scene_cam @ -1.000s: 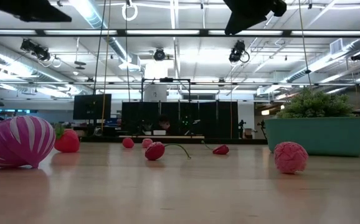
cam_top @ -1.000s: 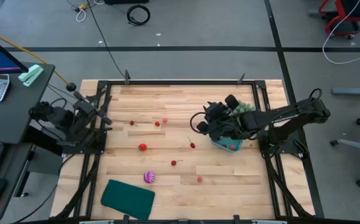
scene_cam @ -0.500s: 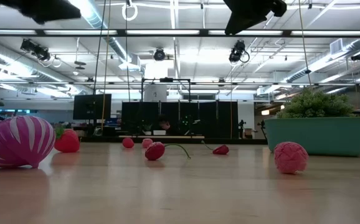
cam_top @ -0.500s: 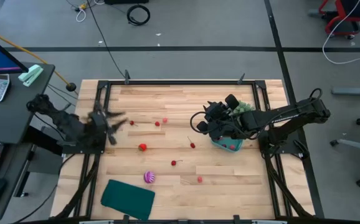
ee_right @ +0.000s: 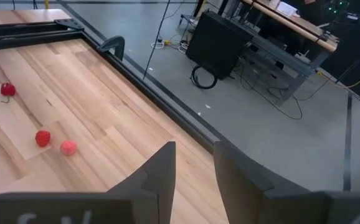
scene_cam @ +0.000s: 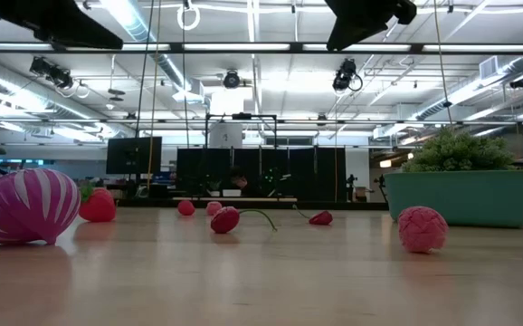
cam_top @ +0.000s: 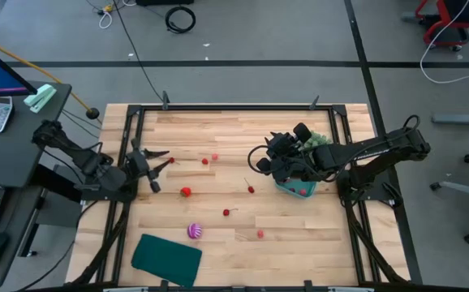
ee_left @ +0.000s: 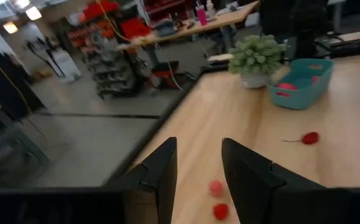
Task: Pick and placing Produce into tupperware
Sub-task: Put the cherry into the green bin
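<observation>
Left gripper (cam_top: 155, 168) parted, empty, right gripper (ee_right: 192, 163) parted over tupperware (cam_top: 297, 188), striped ball (scene_cam: 22, 205) looming in low view

The tabletop (cam_top: 299, 235) is lying mostly bare along its near-right stretch and its far edge, leaving wide lanes there. Small red pieces (cam_top: 215, 158) are dotting the middle, well apart from one another except for two close together, with a larger red fruit (cam_top: 186, 192) and the striped ball (cam_top: 194, 230) sitting between them and the flat teal sheet (cam_top: 166, 258) at the near-left corner. The right arm's tool (cam_top: 277, 162) is hanging over the teal tub (cam_top: 297, 190), crowding access from above, and the green clump (cam_top: 320, 140) is blocking the tub's far side. The left tool (cam_top: 155, 166), jaws parted, is occupying the left edge.
</observation>
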Motion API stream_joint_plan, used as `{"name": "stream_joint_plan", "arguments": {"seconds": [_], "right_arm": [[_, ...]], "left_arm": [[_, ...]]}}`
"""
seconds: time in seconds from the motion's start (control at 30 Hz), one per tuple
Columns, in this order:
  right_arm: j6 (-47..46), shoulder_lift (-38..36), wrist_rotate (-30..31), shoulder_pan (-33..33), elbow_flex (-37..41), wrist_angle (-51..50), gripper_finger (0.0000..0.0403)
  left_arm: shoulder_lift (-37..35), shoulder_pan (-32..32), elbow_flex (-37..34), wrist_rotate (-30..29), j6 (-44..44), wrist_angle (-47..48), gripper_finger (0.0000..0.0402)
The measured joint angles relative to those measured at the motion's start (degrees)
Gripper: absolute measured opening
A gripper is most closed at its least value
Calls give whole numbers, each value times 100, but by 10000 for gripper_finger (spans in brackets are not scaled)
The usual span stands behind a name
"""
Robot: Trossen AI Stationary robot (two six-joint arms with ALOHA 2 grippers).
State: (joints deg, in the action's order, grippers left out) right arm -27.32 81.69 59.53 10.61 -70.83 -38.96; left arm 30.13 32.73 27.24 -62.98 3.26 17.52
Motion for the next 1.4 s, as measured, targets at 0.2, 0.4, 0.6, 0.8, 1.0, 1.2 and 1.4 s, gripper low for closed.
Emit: {"name": "stream_joint_plan", "arguments": {"seconds": [0.2,0.4,0.6,0.8,1.0,1.2,1.4], "right_arm": [[-1,0,0,0,0,-1,117],[-7,-2,0,1,0,0,117],[-2,-2,-1,0,0,-2,117],[41,-2,-1,0,0,-1,117],[43,-2,-2,2,0,-2,117],[39,-2,0,0,0,0,117],[43,-2,0,2,0,-1,117]], "left_arm": [[168,-869,1,1033,1130,1097,144],[718,-1904,-135,2411,1741,1290,171],[1583,-2393,-556,2577,1728,817,187],[2324,-2480,-704,2585,1706,93,189],[3063,-2594,-706,2583,1736,67,190],[3757,-2726,-706,2576,1863,-93,185],[4209,-2903,-706,2528,1856,-386,175]]}}
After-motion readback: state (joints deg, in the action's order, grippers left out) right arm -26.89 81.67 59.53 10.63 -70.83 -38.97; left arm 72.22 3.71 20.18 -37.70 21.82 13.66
